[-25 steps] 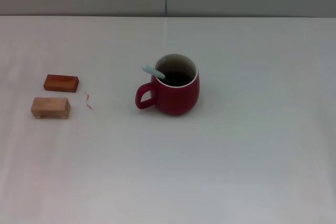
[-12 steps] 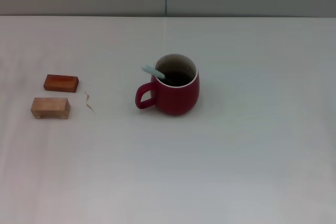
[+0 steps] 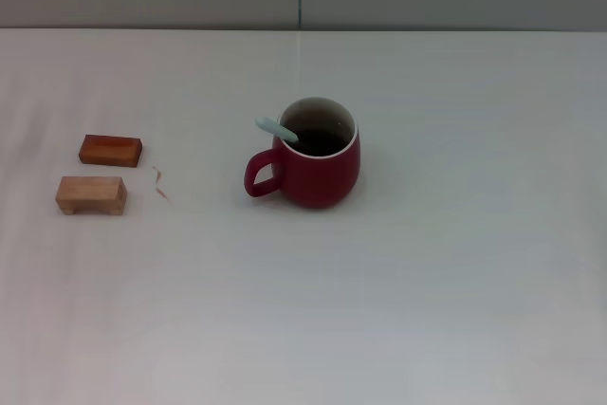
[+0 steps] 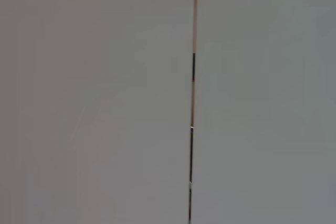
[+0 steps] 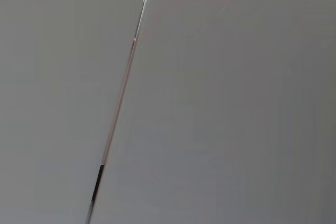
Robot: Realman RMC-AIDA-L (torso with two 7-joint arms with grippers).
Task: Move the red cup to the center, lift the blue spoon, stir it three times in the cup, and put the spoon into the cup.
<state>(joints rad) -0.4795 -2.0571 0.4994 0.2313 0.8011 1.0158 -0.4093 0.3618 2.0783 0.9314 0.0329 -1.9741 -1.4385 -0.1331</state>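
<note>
The red cup [image 3: 318,173] stands upright near the middle of the white table [image 3: 427,282], its loop handle pointing to the left. The blue spoon [image 3: 276,129] rests inside it; its pale blue handle leans out over the rim on the left side, and its bowl is hidden in the dark interior. Neither gripper nor either arm shows in the head view. Both wrist views show only a plain grey wall with a thin seam line.
Two small wooden blocks lie at the left of the table: a reddish-brown block [image 3: 110,150] and a lighter tan block [image 3: 91,194] in front of it. A thin curled scrap [image 3: 161,183] lies just right of them.
</note>
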